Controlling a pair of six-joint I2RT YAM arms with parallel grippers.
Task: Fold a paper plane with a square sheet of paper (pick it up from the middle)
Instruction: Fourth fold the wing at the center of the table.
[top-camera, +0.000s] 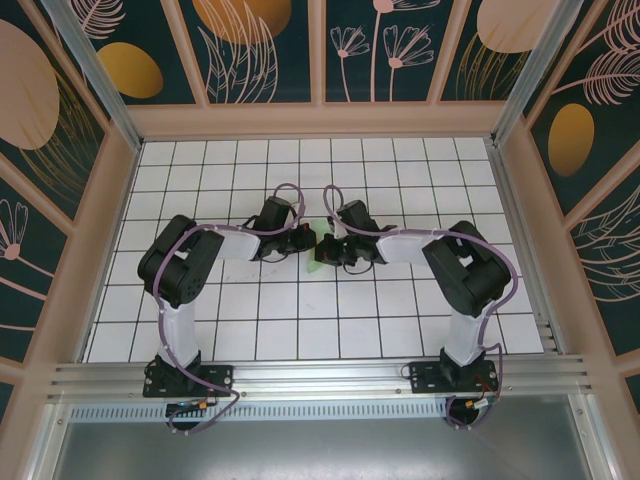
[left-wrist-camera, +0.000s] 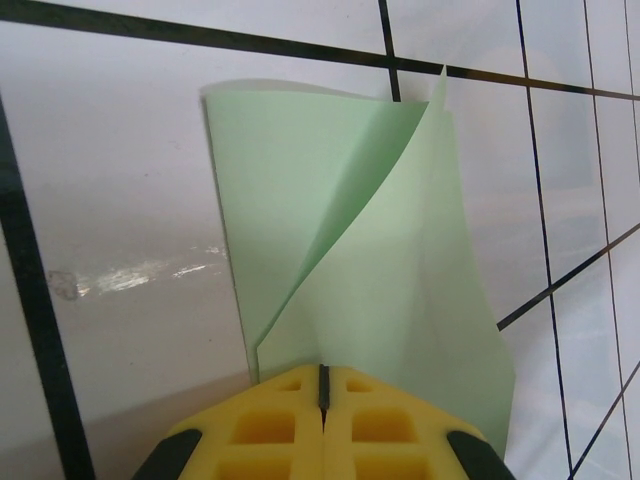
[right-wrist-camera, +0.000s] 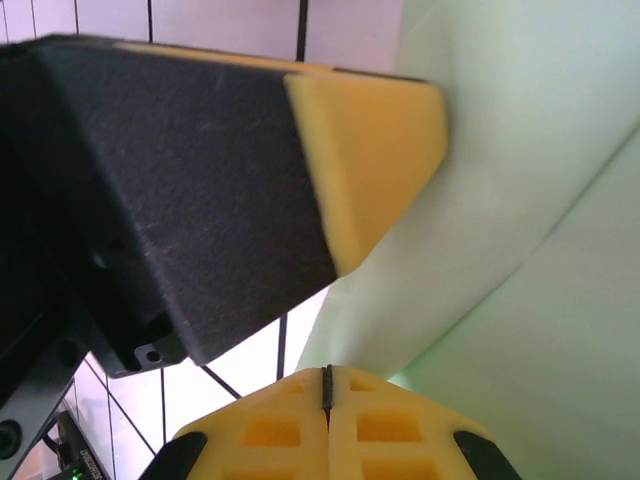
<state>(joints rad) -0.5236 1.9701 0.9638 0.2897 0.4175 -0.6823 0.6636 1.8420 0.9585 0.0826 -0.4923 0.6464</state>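
Now: both arms reach inward and meet mid-table (top-camera: 300, 320). The left pincer (left-wrist-camera: 323, 375) has its pads pressed together, clamped on the near edge of the sheet (left-wrist-camera: 380, 250). The sheet is pale green, with one flap curling diagonally across the other. The right pincer (right-wrist-camera: 327, 375) is likewise together on the sheet's edge, tip just beside the left one. The sheet is held between the two.
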